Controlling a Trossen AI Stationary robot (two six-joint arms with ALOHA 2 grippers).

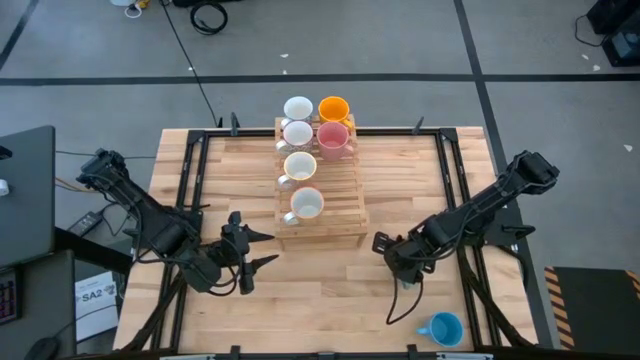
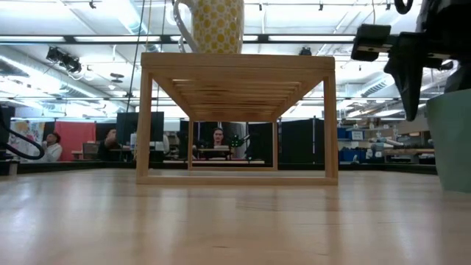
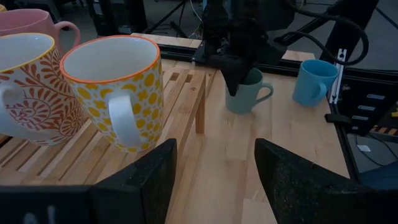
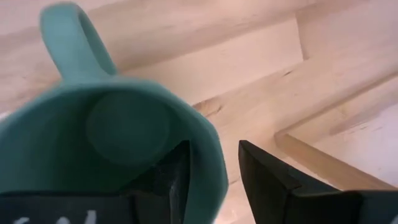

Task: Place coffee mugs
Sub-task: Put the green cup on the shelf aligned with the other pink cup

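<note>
A green mug (image 3: 247, 95) stands upright on its base on the table, right of a slatted wooden rack (image 1: 335, 226). My right gripper (image 4: 214, 168) points down over the mug's rim, open, with one finger inside the mug and one outside its wall. In the high view the arm hides this mug. Several mugs stand on the rack: a yellow-patterned one (image 3: 115, 87) nearest, a red-patterned one (image 3: 28, 87), a pink one (image 1: 333, 138) and an orange one (image 1: 333, 108). A blue mug (image 1: 441, 328) stands near the table's front right. My left gripper (image 1: 268, 250) waits open, left of the rack's near end. My right gripper straddles the green mug's wall (image 4: 208, 146) on the side away from the handle, coming from above. Bare table shows between the outer finger (image 4: 267, 180) and the wall. Whether the inner finger (image 4: 168, 180) touches the inside of the wall, I cannot tell.
The rack takes up the table's middle from the far edge toward the centre. A black metal frame (image 1: 450, 160) runs along the table's sides. Bare wood lies in front of the rack and between the two grippers. People sit in the room beyond.
</note>
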